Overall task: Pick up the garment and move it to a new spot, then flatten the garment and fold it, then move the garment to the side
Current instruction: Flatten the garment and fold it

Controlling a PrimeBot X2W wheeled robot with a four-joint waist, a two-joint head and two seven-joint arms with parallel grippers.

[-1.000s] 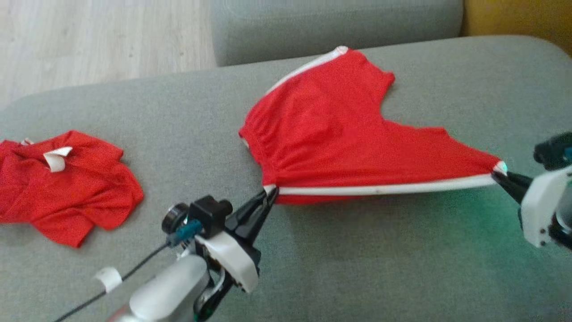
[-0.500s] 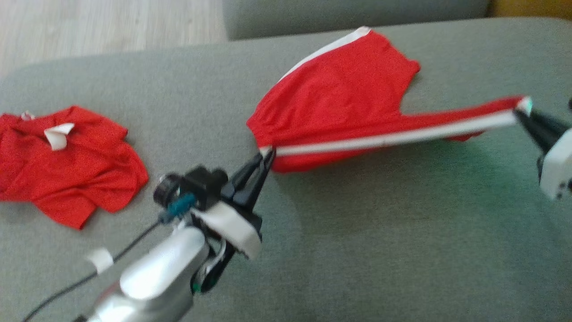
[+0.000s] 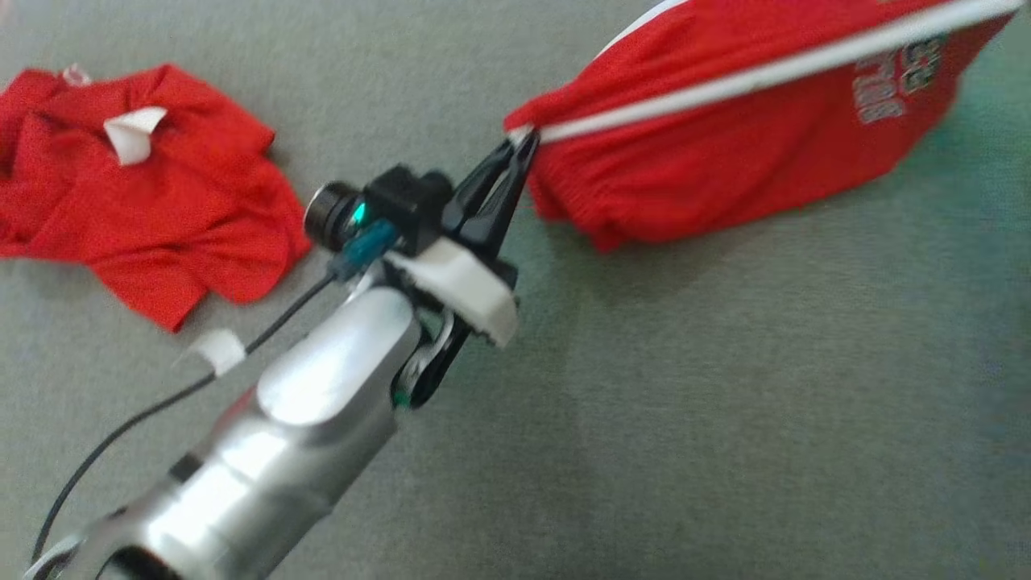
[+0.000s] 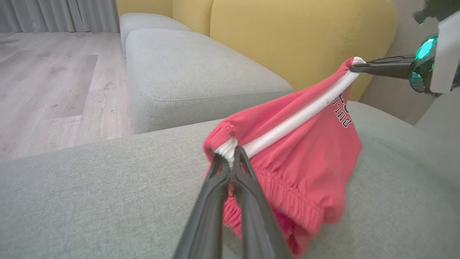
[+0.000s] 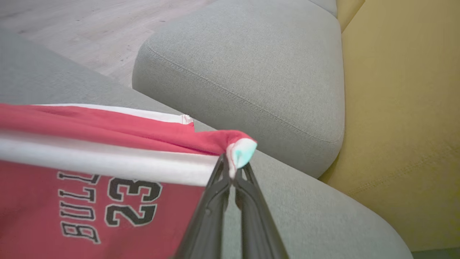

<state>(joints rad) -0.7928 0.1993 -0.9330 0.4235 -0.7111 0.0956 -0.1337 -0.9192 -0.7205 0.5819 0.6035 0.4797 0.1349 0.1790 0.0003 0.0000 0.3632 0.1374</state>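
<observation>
One red garment (image 4: 309, 158), printed 23, left claw (image 4: 231, 155), right claw (image 5: 230, 163), each clamped on a corner

Head camera looking down, wrist cameras low, close — sharing garment (image 3: 725, 153)

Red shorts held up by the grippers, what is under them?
Under the red shorts is the grey sofa cushion, with their shadow on it. The patch right beneath the hanging cloth is covered, so what lies there cannot be seen.
</observation>
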